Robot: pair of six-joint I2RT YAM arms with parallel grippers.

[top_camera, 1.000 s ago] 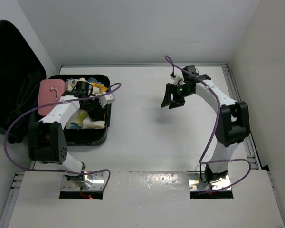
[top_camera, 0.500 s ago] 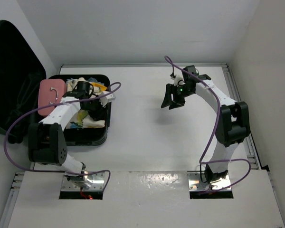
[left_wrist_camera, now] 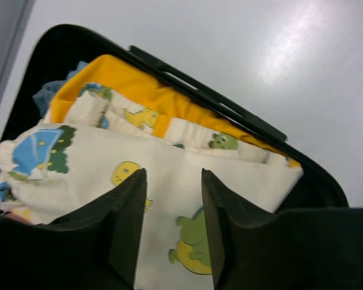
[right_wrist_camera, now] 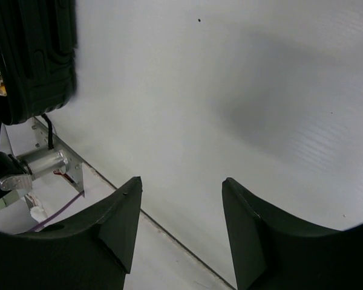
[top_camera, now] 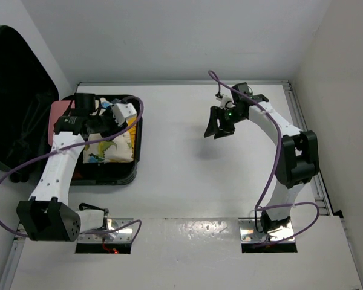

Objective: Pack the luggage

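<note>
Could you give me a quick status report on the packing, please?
Left gripper open, empty, over the printed cloth. Right gripper open, empty, above the table. Luggage lid up, clothes inside. No obstruction seen.

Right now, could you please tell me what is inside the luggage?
Inside the luggage, a cream cartoon-print cloth lies on top, over a yellow garment, with blue fabric at one corner and a pink case at the lid side. Anything beneath these is covered.
</note>
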